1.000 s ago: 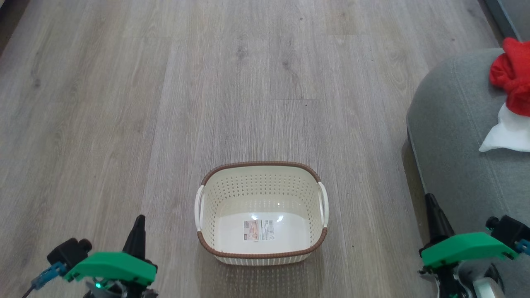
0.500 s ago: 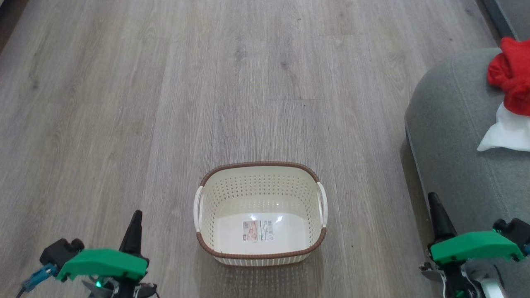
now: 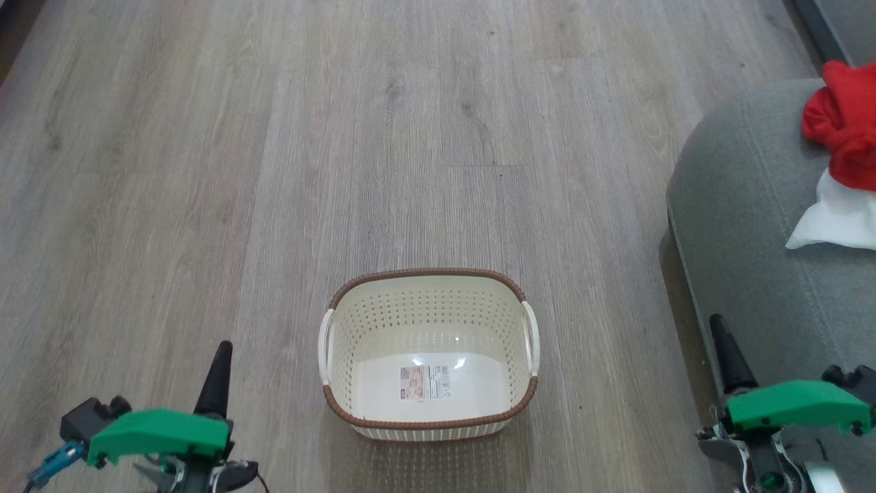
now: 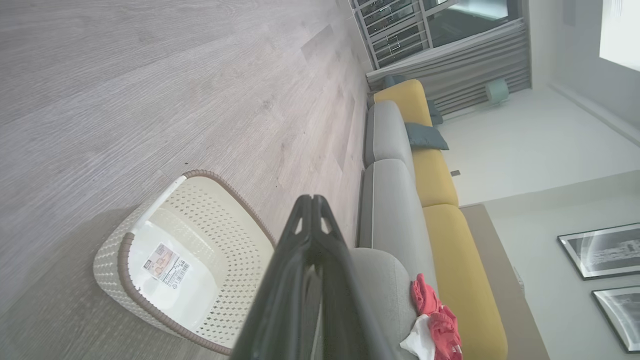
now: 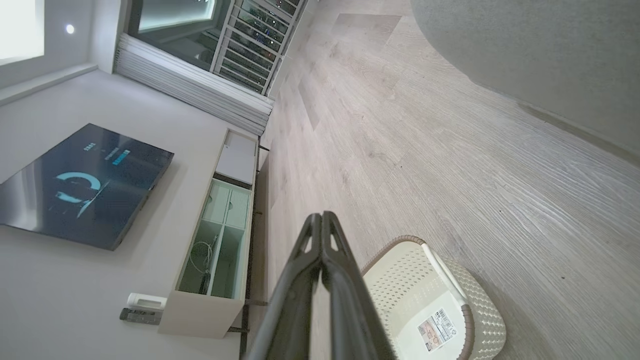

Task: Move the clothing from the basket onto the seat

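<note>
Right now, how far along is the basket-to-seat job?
Done: the basket holds no garments, just its label, and the red and white clothing lies on the seat. In hand: nothing; the left gripper and right gripper are shut and empty, either side of the basket. Left: nothing visible to move.

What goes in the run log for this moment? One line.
basket: empty, on floor | clothing: on seat | left gripper: shut, empty | right gripper: shut, empty | task: looks done

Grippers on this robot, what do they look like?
The left gripper and right gripper each have long black tapering fingers with small triangular cut-outs near the tips, and behind them a bright green cover. A blue cable plug sticks out beside the left one.
</note>
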Controlling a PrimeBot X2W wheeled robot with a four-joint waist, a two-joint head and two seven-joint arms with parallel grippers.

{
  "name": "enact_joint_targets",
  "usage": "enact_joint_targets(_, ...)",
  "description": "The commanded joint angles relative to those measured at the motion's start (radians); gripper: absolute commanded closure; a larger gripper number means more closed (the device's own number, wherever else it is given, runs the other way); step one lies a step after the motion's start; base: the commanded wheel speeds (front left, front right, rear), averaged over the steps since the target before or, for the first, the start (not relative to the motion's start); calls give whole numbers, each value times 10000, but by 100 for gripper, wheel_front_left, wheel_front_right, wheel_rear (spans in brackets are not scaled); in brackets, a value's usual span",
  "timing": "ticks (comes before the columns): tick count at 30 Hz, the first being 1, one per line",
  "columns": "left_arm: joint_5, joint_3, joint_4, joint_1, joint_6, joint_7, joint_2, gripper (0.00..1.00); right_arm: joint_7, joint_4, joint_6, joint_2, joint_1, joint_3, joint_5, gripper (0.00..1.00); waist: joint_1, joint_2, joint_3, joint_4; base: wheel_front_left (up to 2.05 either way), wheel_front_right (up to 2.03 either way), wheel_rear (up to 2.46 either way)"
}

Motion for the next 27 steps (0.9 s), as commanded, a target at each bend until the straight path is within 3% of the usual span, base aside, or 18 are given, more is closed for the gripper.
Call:
enact_joint_targets(1, -320, 319, -395, -557, -76, 92, 88, 100, 83, -434, -1, -38, -572, 87, 347, 100, 0, 0, -1, -6, 0, 0, 0)
enact_joint_targets(27, -3151, 643, -791, -652, -226, 838, 109, 100, 847, -672, -1, -35, -680, -98, 3523, 100, 0, 0, -32, -101, 0, 0, 0)
